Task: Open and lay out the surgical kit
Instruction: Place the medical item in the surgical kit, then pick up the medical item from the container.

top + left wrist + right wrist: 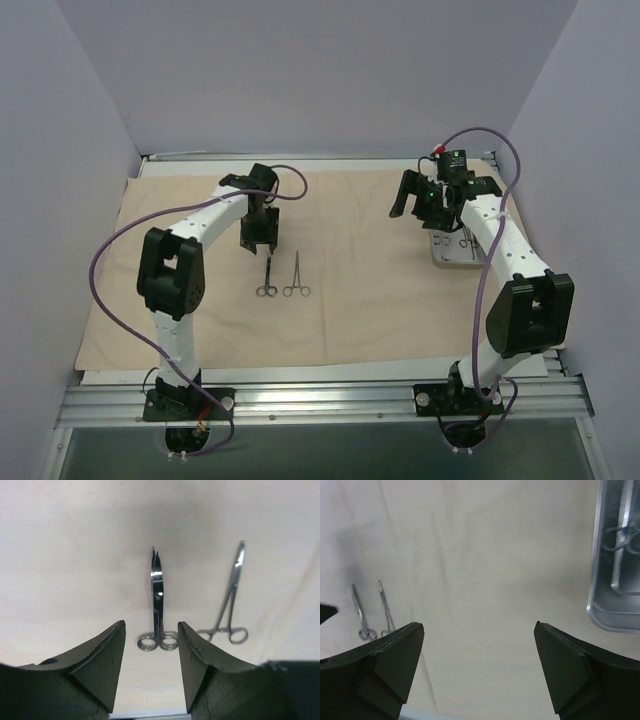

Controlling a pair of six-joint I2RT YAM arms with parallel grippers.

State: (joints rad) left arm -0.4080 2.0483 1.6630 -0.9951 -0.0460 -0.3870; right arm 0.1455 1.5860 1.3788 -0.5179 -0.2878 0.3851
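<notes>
The beige cloth wrap (pixel 350 300) lies spread flat over the table. Silver scissors (pixel 267 276) and ring-handled forceps (pixel 297 275) lie side by side on it, left of centre. In the left wrist view the scissors (pixel 157 602) lie just beyond my fingers, the forceps (pixel 229 600) to their right. My left gripper (pixel 259 243) hovers open and empty just behind the scissors. The steel tray (pixel 455 248) sits at the right, partly hidden by my right arm, with instruments inside (pixel 620 535). My right gripper (pixel 408 205) is open wide and empty, left of the tray (pixel 615 580).
Grey walls close in the left, back and right. The metal rail (pixel 320 400) with both arm bases runs along the near edge. Purple cables loop over both arms. Bare cloth lies between the laid-out instruments and the tray.
</notes>
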